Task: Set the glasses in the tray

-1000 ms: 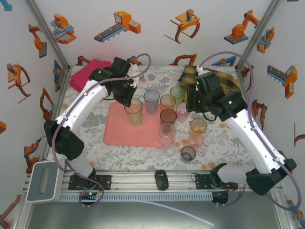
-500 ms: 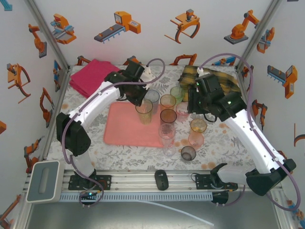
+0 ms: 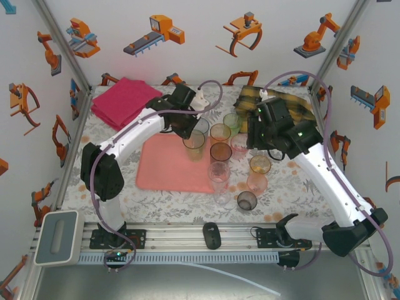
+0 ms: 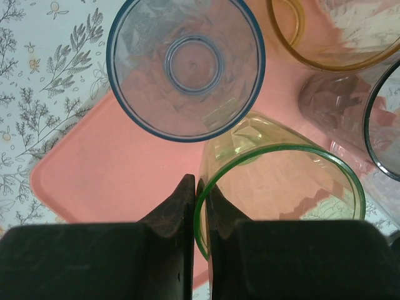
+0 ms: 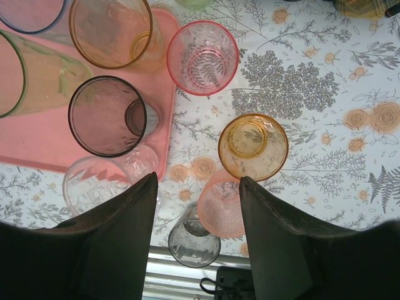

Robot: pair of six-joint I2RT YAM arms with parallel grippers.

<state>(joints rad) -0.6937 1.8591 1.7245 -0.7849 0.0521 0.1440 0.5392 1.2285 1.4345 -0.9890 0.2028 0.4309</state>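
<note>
My left gripper [image 3: 187,128] is shut on the rim of a green glass [image 4: 281,187], one finger inside and one outside [image 4: 202,194]. The glass hangs tilted over the far right part of the salmon-pink tray [image 3: 169,165]. Just beyond it, at the tray's far edge, is a blue-grey glass [image 4: 185,65]. An amber glass [image 3: 220,132], a dark one [image 3: 220,152] and a clear one [image 3: 219,174] line the tray's right edge. My right gripper [image 5: 199,187] is open above a peach-pink glass [image 5: 219,209], a small amber glass [image 5: 253,145] and a smoky glass [image 5: 194,244] on the table.
A folded magenta cloth [image 3: 122,100] lies at the far left and a yellow-and-dark checked cloth [image 3: 275,103] at the far right. A pink glass [image 5: 202,56] and another green one [image 3: 232,120] stand on the table right of the tray.
My left arm has carried the green glass to the right across the tray, up to the cluster of glasses at its far right corner. The right arm has not moved.
</note>
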